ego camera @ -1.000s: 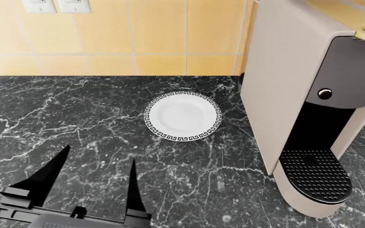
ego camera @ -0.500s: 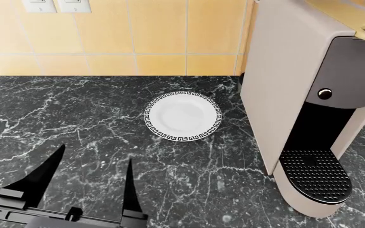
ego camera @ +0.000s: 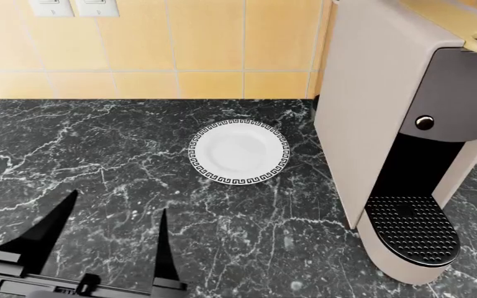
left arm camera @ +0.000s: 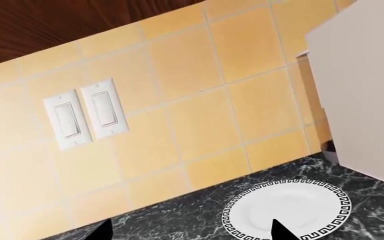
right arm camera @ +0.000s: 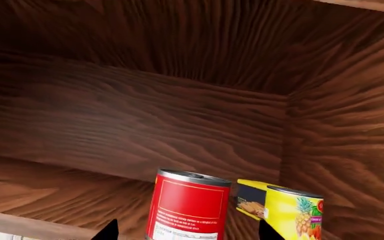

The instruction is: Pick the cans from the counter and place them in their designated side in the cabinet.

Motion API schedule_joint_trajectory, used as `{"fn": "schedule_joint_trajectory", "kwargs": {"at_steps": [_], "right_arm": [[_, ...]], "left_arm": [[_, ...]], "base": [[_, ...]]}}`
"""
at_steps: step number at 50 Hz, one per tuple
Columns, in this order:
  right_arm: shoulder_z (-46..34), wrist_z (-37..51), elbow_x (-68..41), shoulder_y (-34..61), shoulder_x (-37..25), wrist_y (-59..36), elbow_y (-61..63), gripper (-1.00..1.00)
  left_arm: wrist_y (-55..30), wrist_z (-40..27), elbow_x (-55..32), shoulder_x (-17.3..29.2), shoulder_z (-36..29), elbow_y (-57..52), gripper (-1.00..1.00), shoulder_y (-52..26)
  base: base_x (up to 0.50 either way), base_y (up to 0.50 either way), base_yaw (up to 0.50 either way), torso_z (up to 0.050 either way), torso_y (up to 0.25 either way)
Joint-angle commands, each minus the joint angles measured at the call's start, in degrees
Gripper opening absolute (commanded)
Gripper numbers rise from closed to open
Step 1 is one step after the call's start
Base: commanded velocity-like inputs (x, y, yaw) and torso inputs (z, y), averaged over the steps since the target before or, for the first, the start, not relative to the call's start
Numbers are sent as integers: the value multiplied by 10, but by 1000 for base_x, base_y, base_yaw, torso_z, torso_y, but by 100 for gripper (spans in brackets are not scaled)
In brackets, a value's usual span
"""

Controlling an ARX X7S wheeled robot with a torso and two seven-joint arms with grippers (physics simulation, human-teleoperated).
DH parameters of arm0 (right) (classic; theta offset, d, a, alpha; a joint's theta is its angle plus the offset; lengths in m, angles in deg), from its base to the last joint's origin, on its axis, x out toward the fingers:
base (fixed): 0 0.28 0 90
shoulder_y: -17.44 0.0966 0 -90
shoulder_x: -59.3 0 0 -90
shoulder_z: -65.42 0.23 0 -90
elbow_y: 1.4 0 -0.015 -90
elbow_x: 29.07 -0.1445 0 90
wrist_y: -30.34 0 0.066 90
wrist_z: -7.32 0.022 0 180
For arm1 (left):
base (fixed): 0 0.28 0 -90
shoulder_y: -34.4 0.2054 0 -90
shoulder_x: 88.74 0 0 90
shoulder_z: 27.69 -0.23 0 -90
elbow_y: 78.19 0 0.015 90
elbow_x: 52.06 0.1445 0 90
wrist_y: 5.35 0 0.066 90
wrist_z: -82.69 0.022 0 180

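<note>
Now, nearest to us in the head view, our left gripper (ego camera: 110,233) hangs low over the black veined bench (ego camera: 72,155) with its fingers (ego camera: 164,245) spread apart and nothing between them. Beyond it sits the white patterned plate (ego camera: 240,153), bare, and to its right the tall coffee machine (ego camera: 404,136); farther back are the yellow wall tiles (ego camera: 205,43) and the light switches (left arm camera: 82,114). We see no cans left on the bench in any view. Our right gripper (right arm camera: 185,232) does not show in the head view; its wrist camera looks into the wooden cabinet (right arm camera: 145,100), where only two dark fingertips (right arm camera: 108,230) peek in, standing apart, so we judge it released, though little of it shows. Just beyond them the red can (right arm camera: 188,205) stands upright on the shelf, the yellow-labelled can (right arm camera: 293,212) beside it toward the side wall, with a yellow box (right arm camera: 252,200) between and behind them. Both cans look placed, so we judge the work nearly finished. To do this step well, we should draw the right arm straight back, fingers kept wide, without brushing the red can.
</note>
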Motion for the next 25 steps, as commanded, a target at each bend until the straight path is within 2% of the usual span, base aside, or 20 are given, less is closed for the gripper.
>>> {"fn": "schedule_joint_trajectory", "kwargs": {"at_steps": [1,10,25], "right_arm": [[-39,119,-129,31,-58,71,90,100],[-165,118,-180,87,-145,221,190,100],[-242,117,-210,93,-239,363,329,100]], "left_arm": [[26,0,18,19,-42,0,100,-29],[33,0,24,23,-58,0,100,-43],[18,0,16,12,-44,0,100,-38]], "base": [[0,0,0,0,0],[0,0,0,0,0],[0,0,0,0,0]]}}
